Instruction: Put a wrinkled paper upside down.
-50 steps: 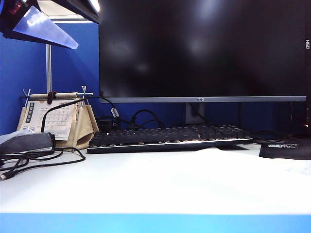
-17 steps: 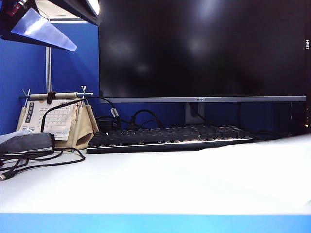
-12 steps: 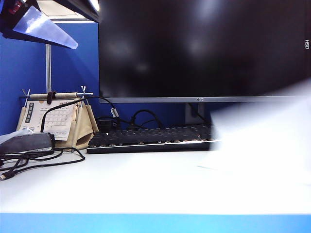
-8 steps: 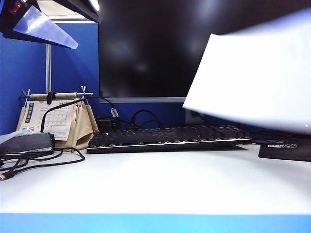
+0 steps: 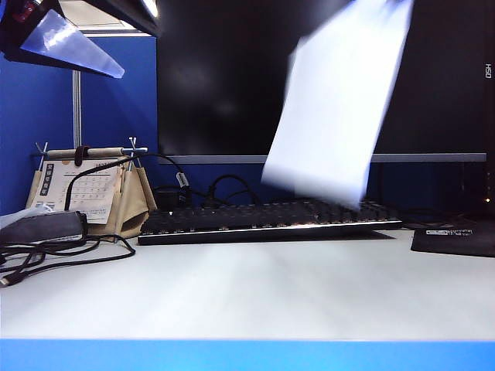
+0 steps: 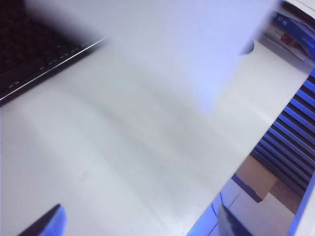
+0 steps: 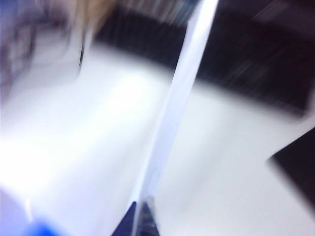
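The wrinkled paper (image 5: pixel 336 100), a large white sheet, hangs blurred in the air in front of the monitor, its lower edge just above the keyboard. In the right wrist view the paper (image 7: pixel 182 98) runs edge-on away from my right gripper (image 7: pixel 141 216), whose dark fingers are shut on its near edge. My left gripper (image 6: pixel 140 223) hovers over the white table (image 6: pixel 123 157), its two fingertips far apart with nothing between them. The paper (image 6: pixel 162 44) is a pale blur beyond that gripper and apart from it. Only my left gripper shows clearly in the exterior view.
A black keyboard (image 5: pixel 263 220) lies under a large dark monitor (image 5: pixel 224 77). A desk calendar (image 5: pixel 85 189) on a beige stand, a grey box and black cables (image 5: pixel 46 255) sit at the left. A black pad (image 5: pixel 456 236) lies at the right. My dark left gripper (image 5: pixel 62 39) fills the top left.
The paper left the table at the right, swung upward and leftward, and now hangs steeply in front of the monitor. The black pad is uncovered again. The left side is unchanged.
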Motion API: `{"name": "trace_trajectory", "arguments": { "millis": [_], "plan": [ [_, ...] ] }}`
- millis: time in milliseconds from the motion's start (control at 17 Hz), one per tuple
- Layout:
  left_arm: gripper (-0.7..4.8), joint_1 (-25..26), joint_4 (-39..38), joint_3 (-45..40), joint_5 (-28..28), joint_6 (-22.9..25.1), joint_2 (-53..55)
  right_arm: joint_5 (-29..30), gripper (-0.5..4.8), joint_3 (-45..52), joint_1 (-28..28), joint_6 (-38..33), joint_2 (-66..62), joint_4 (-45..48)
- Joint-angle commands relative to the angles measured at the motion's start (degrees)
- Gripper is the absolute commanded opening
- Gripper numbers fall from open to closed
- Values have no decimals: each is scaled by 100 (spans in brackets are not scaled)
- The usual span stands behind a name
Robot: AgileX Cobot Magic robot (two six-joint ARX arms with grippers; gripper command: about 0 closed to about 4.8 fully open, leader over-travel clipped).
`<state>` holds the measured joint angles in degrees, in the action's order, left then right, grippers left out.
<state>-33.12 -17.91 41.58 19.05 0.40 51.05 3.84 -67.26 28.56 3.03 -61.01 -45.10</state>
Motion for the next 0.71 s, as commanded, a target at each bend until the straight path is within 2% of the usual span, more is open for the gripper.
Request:
{"name": "trace_trajectory", "arguments": {
  "millis": [59, 354, 707],
  "plan": [
    [404, 0, 37, 31, 26, -92, -13, -592, -3, 516, 645, -37, 44, 254],
    [404, 0, 22, 31, 28, -109, -15, -651, -3, 1552, 1451, -380, 42, 754],
    [404, 0, 22, 31, 42, -149, -13, -496, -3, 2677, 1718, -782, 22, 1589]
  ]
}}
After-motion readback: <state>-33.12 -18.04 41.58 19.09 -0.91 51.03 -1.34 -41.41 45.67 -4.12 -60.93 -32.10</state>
